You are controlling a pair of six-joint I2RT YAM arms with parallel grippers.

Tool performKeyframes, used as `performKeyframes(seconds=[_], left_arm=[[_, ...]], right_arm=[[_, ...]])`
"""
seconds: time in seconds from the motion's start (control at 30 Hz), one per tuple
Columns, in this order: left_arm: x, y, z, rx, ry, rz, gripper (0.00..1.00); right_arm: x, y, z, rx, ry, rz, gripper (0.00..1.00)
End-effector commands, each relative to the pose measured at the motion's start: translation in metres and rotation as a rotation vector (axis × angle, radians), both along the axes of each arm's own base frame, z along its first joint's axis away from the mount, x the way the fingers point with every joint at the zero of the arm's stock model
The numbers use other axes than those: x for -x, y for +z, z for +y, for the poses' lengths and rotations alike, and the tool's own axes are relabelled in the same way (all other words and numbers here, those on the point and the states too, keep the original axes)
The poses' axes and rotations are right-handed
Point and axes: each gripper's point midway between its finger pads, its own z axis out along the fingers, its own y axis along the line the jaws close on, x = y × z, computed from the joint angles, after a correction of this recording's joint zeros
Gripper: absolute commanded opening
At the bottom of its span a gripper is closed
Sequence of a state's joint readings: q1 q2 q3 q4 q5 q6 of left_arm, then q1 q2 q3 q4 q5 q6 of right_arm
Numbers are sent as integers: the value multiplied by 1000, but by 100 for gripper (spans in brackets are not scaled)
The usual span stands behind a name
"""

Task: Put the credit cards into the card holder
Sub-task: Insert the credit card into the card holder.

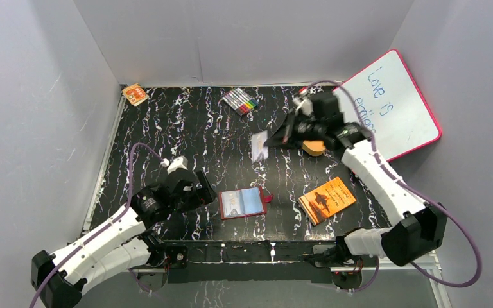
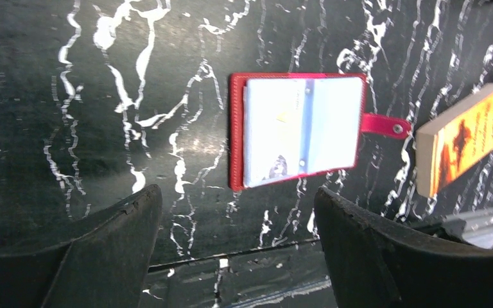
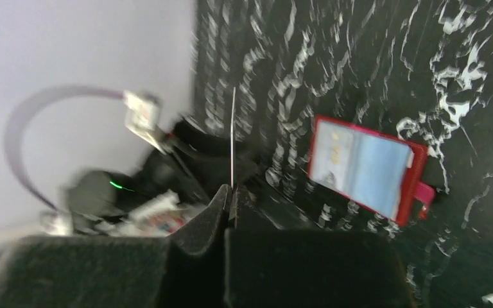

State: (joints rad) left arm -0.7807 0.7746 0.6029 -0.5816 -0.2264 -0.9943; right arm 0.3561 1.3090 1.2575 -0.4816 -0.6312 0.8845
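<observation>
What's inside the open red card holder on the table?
The card holder lies open, showing a whitish leaf with small printed marks beside a light blue one. Anything beneath those top leaves is covered.

Place: robot lab cell | Signs: grey panel walls [image 1: 231,38] boxing a black marbled bench [image 1: 167,138], cabled white arms [image 1: 106,232] bolted at its edge

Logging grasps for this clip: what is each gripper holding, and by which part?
Right gripper pinches one credit card by its edge, held in the air. The left gripper is open and holds nothing.
</observation>
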Motion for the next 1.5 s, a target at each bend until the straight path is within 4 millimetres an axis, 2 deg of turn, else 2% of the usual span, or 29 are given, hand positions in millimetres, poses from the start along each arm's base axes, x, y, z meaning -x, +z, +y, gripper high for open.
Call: performKeyframes(seconds=[0.0,0.1,0.2,0.43,0.67,0.93,1.2,1.47], left_arm=[[-1,25,-29,101,-117,-20,84],[-2,25,-43,118,-156,-1,85],[-5,19,-54,96,-172,23,86],[-17,3,-93,34,-222,53,84],[-31,-20,-114,-29,-227,102,80],[-41,-32,-126,-68,-256,114,78],[-53,-37,-144,-98,-315,114,71],[-47,-67,-144,-147,-343,181,64]], right_arm=[[50,-76,-8,408,129,-179,0],[66,-114,-13,402,144,-178,0],[83,-140,-15,394,198,-143,0],[96,-167,-15,343,205,-130,0],[112,-192,-11,296,247,-63,0],[115,-201,-5,269,267,-34,0],[115,-203,-17,308,195,-32,0],[113,-193,-28,335,140,-75,0]])
